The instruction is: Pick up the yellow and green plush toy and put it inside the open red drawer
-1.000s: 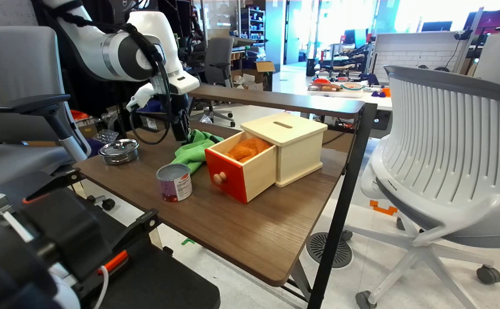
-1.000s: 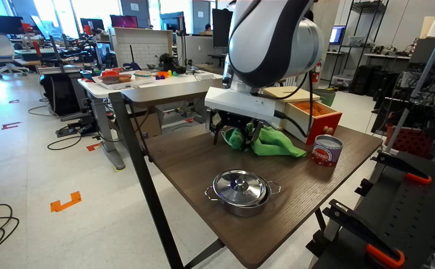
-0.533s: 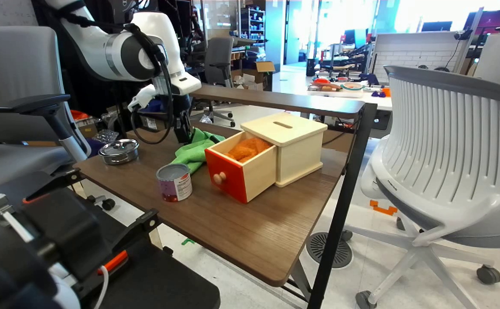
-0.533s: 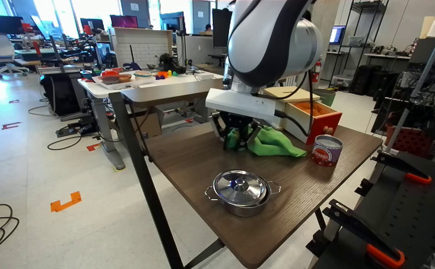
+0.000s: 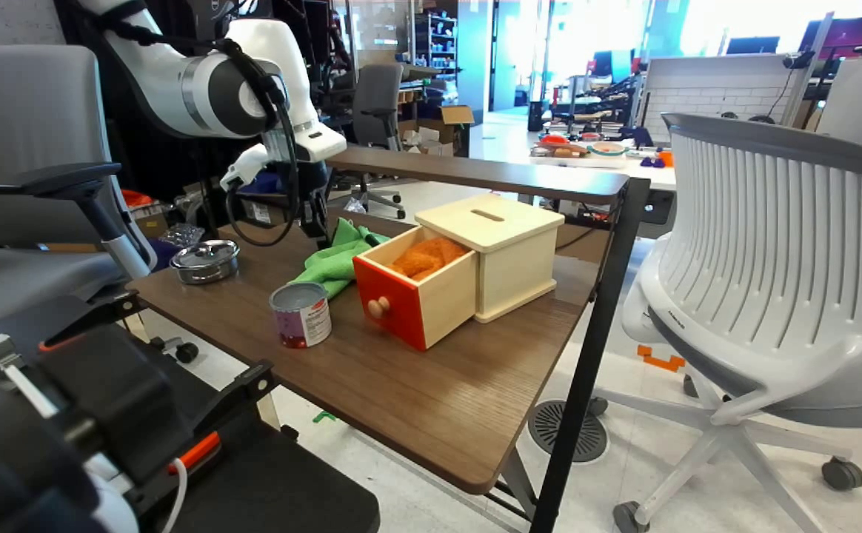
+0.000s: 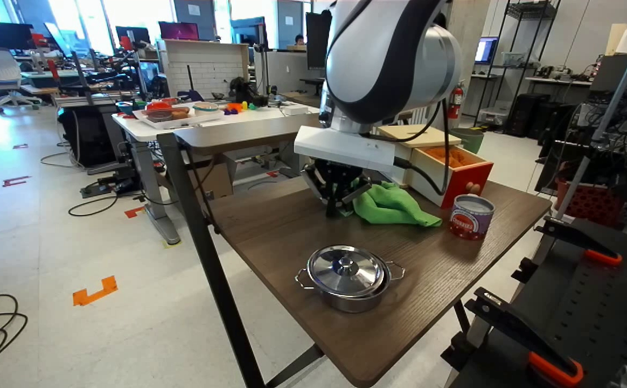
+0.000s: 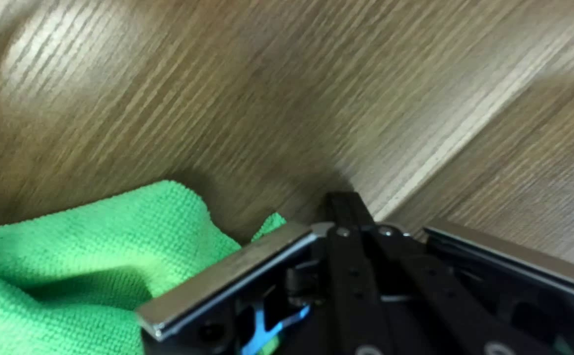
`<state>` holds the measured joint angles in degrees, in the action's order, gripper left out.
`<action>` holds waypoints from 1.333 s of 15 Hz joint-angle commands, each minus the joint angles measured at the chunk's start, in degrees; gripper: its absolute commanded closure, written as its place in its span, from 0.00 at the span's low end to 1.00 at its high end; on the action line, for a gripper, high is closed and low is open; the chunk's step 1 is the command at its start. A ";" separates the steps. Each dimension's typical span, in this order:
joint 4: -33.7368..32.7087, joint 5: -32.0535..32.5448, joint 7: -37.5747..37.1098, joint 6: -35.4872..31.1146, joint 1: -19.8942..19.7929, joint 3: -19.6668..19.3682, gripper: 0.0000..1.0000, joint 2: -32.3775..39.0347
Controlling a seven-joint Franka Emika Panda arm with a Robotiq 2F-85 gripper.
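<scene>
Green plush toy point(image 6: 391, 207): soft, floppy, bright green; fine-pebbled, towel-like weave, heaped in rounded folds. Lies on the counter point(image 6: 421, 291) outside the red drawer point(image 5: 405, 318), just beside its side wall. Long axis runs roughly along that wall; the narrow end points out toward the drawer's front side, the folded end back to the claw point(image 7: 347, 202).

Claw: black, metal plates along its linkage; pointed down, low over the counter, beside the drawer with the toy between. Clenched: two slim fingers point(image 7: 342, 251) lie flush against each other, tips level. In the wrist view plush runs beneath one plate, a small green corner showing just beside the fingers; whether a fold is pinched out of sight cannot be told. Carried by a white robot arm point(image 6: 394, 64) with black trim.

Red drawer: flat red front, rounded wooden knob point(image 5: 379, 306), pale wood sides; stands pulled out, holding an orange fuzzy lump point(image 5: 429, 257).

Pale wooden box point(image 5: 516, 274): cube-like, smooth, the drawer projecting from it; flat top with an oblong slot.

Tin can point(image 6: 471, 218): cylindrical, upright, printed purple and red label, grey rim; near the drawer's front.

Steel pot point(image 6: 354, 303): round, polished, lid point(image 6: 346, 279) on, two wire handles; well apart from the drawer, on the toy's side.

Counter: dark brown, wood-grained, round-cornered; runs beneath the drawer.
</scene>
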<state>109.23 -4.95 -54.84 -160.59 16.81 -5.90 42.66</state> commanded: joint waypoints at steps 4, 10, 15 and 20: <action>1.04 0.02 0.82 0.65 1.72 -0.15 0.45 -3.75; -0.73 0.43 0.81 0.79 1.15 -1.22 0.01 -4.45; -2.31 1.74 2.53 0.34 1.81 -1.68 0.00 -2.53; -4.44 1.99 3.76 -0.13 1.86 -1.69 0.00 -0.80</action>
<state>107.30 -3.62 -51.86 -160.67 18.31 -7.19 40.22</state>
